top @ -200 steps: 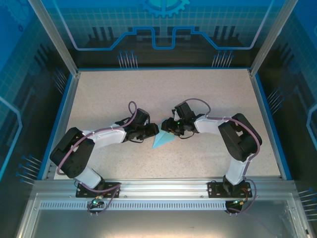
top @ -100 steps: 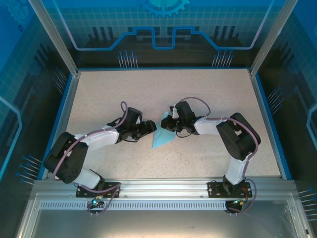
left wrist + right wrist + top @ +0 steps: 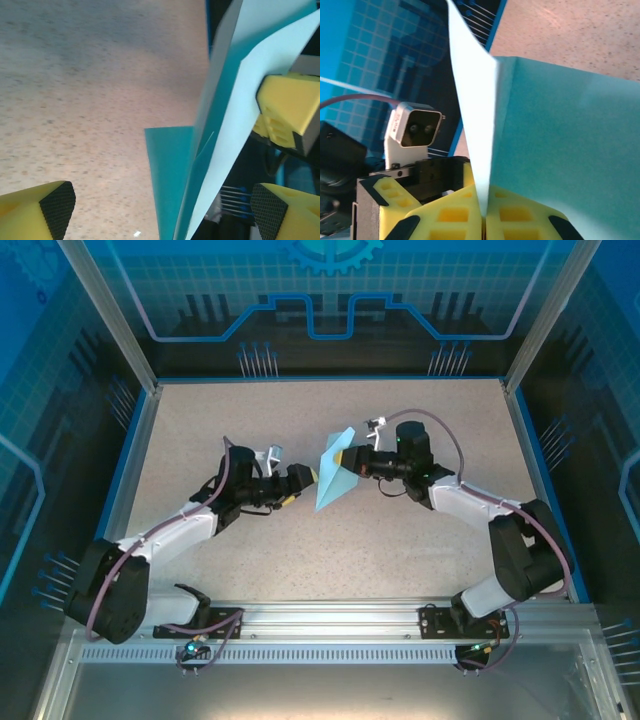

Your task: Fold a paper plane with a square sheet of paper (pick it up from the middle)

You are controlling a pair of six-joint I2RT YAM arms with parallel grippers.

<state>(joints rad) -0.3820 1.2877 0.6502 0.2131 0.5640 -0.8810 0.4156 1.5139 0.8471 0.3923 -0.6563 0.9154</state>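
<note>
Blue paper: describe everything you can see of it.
The light blue paper is thin and creased, folded into a pointed shape with layered flaps, one face paler. It stands on edge over the table, point aimed at its near side. The right tool is shut on one edge; the open left tool sits beside it, not gripping. Whether its tip touches the table is unclear.

The right gripper (image 3: 352, 464) has closed on the paper (image 3: 332, 478) and is lifting it up. The left gripper (image 3: 304, 478) is opening wide beside the paper. Both arms are rising higher above the table.
</note>
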